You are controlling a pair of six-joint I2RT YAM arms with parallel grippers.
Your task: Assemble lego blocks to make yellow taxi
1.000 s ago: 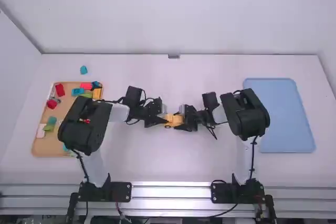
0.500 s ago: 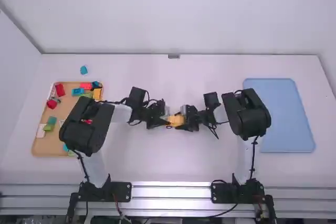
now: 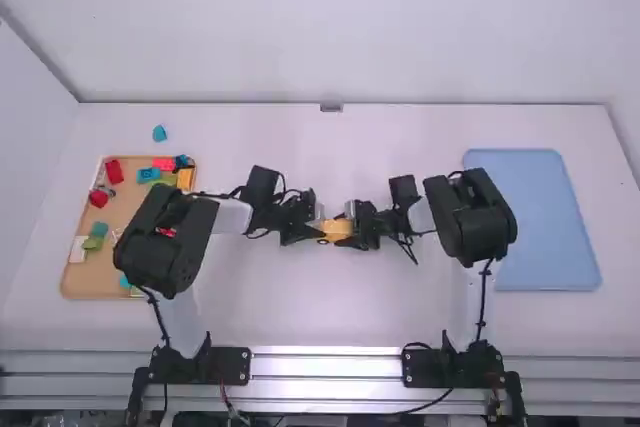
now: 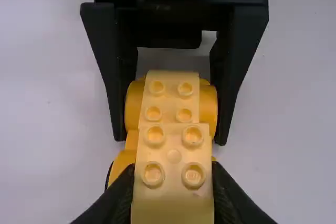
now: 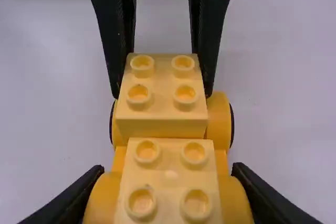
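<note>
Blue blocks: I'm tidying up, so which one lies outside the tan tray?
The blue block on the table, beyond the tan tray; the other blue blocks lie inside it.

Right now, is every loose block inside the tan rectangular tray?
No, one small blue block lies on the white table beyond the tray.

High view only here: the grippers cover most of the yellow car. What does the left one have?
Observer: The left gripper has its fingers against both sides of a yellow block.
Operator: Anything stacked on that block?
Observer: No, its four round studs are bare.
Operator: And the right one, where's its grip?
Observer: The right gripper has one finger against each of the rounded sides of the car.
</note>
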